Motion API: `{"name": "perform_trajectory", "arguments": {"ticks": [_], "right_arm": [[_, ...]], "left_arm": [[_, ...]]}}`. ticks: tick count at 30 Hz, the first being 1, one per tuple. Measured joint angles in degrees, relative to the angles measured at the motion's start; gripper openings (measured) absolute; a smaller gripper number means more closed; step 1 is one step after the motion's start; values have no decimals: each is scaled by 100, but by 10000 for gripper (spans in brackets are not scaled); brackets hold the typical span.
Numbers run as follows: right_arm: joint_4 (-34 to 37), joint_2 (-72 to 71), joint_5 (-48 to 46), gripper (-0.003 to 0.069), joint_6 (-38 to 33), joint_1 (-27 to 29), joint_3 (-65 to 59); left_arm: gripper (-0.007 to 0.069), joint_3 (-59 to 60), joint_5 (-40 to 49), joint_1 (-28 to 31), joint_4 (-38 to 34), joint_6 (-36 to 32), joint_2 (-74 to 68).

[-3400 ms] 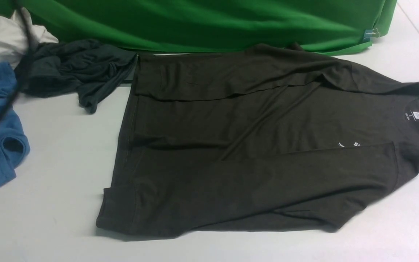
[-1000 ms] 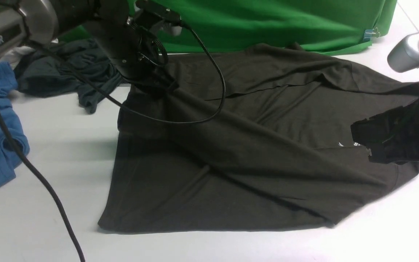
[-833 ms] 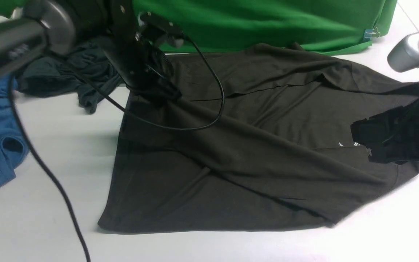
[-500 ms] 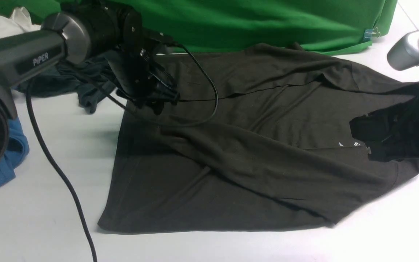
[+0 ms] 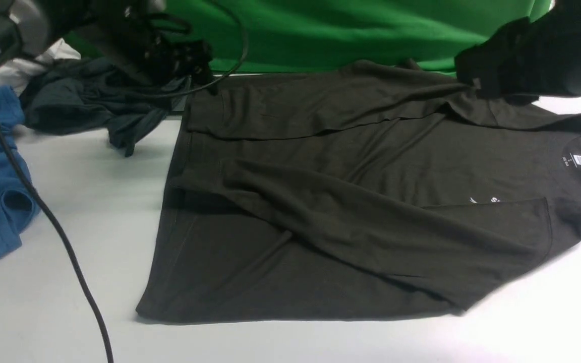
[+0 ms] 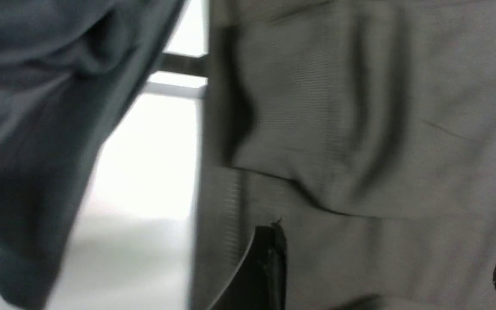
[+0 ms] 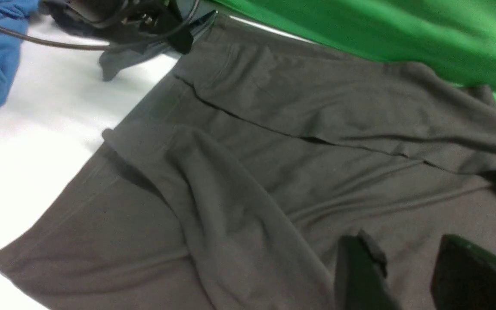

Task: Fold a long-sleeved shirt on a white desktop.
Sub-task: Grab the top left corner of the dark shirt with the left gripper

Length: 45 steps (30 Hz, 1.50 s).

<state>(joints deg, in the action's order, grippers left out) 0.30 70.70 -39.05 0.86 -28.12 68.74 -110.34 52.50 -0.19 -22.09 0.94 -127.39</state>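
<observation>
Hovers near the hem with the black two-fingered left gripper (image 6: pixel 392 241) wide apart, empty, above the large olive-black long-sleeved knit shirt (image 5: pixel 421 156), spread across the matte white desktop (image 5: pixel 104 227). Holds the black two-fingered right gripper (image 7: pixel 407 254) narrowly parted, empty, above the same garment.

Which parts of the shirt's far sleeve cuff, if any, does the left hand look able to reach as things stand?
Probably the cuff's top: the open left hand hangs above the cuff, with nothing visible between them.

One white neck label (image 5: pixel 580 160), two grippers (image 6: pixel 388 262).
</observation>
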Motion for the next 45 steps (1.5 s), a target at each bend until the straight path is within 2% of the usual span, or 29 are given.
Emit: {"name": "perform_trajectory", "arguments": {"ticks": [8,12,16,18,28,37,45], "right_arm": [[111,66,232,241,0,0,0],[122,68,405,241,5,0,0],[129,68,467,241,5,0,0],[129,68,504,241,5,0,0],[129,96,520,241,5,0,0],[129,147,482,241,22,0,0],[130,147,172,241,22,0,0]], "left_arm": [[598,0,-857,178,-777,-682,-631],[493,0,-1143,178,-1459,-1348,-872],[410,0,-1162,178,-1614,-1599,-911],[349,0,-1169,178,-1658,-1630,-917],[156,0,-1186,178,-1660,-1682,-899],[39,-20,-1060,178,-1620,-1868,-614],[25,-76,-507,178,-1440,-1910,-471]]}}
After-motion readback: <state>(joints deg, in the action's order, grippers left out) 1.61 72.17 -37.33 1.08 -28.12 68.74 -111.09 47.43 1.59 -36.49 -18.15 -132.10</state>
